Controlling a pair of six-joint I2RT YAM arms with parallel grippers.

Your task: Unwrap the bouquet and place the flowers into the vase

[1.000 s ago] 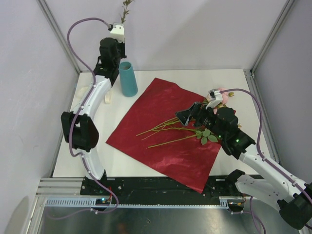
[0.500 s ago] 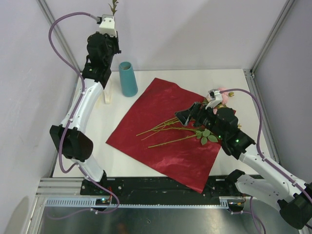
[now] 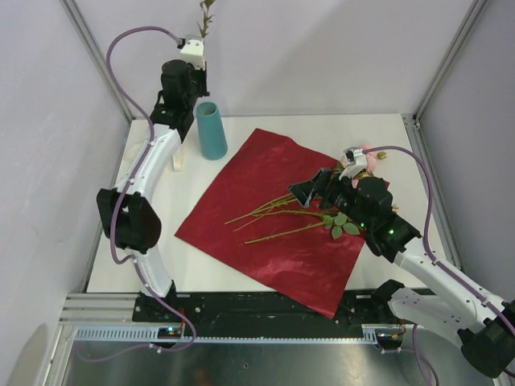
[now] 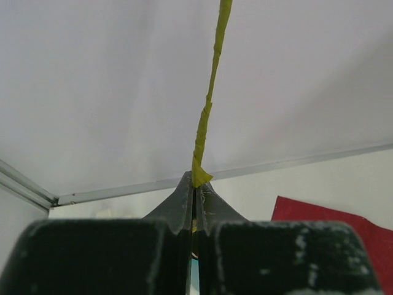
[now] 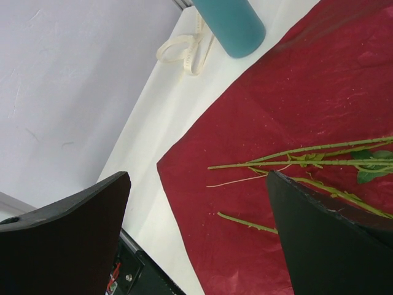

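Jutting up from left pincer (image 4: 194, 185): flower stem (image 4: 207, 104).

The table (image 3: 209, 269) lies bare along its left edge, at the near-left corner and in the far-right corner. The vase (image 3: 212, 130) stands near the far-left corner, with the ribbon (image 5: 187, 48) just left of it. High over them, the left gripper (image 4: 194, 184) pinches a stem (image 4: 206, 123). The wrapping paper (image 3: 265, 185) covers the middle through to the near-right edge, and the flowers (image 3: 273, 211) lie across it. The wide-jawed right gripper (image 3: 299, 191) and its arm block the right side.
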